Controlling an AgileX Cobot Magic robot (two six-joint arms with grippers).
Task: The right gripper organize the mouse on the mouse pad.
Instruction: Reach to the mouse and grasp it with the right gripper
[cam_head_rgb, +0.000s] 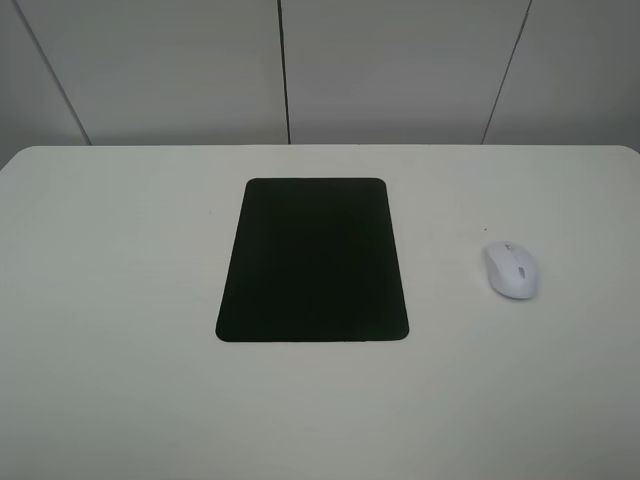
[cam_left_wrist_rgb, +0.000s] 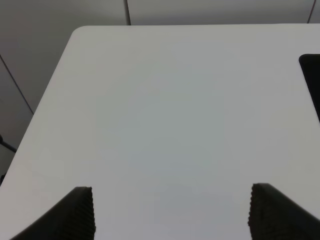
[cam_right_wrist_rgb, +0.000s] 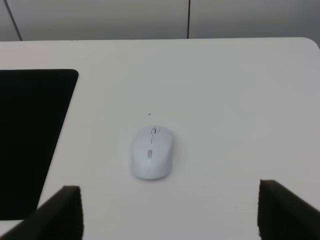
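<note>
The white mouse (cam_head_rgb: 513, 269) lies on the white table (cam_head_rgb: 120, 300), to the right of the black mouse pad (cam_head_rgb: 312, 261) and apart from it. In the right wrist view the mouse (cam_right_wrist_rgb: 151, 152) sits ahead of my right gripper (cam_right_wrist_rgb: 170, 210), whose dark fingers (cam_right_wrist_rgb: 60, 212) are spread wide with nothing between them; the pad (cam_right_wrist_rgb: 30, 135) shows at one side. My left gripper (cam_left_wrist_rgb: 172, 212) is open and empty over bare table, with a corner of the pad (cam_left_wrist_rgb: 312, 80) at the frame edge. Neither arm shows in the exterior high view.
The table's far edge (cam_head_rgb: 320, 147) meets a grey panelled wall (cam_head_rgb: 400, 70). The table's rounded corner (cam_left_wrist_rgb: 80, 32) shows in the left wrist view.
</note>
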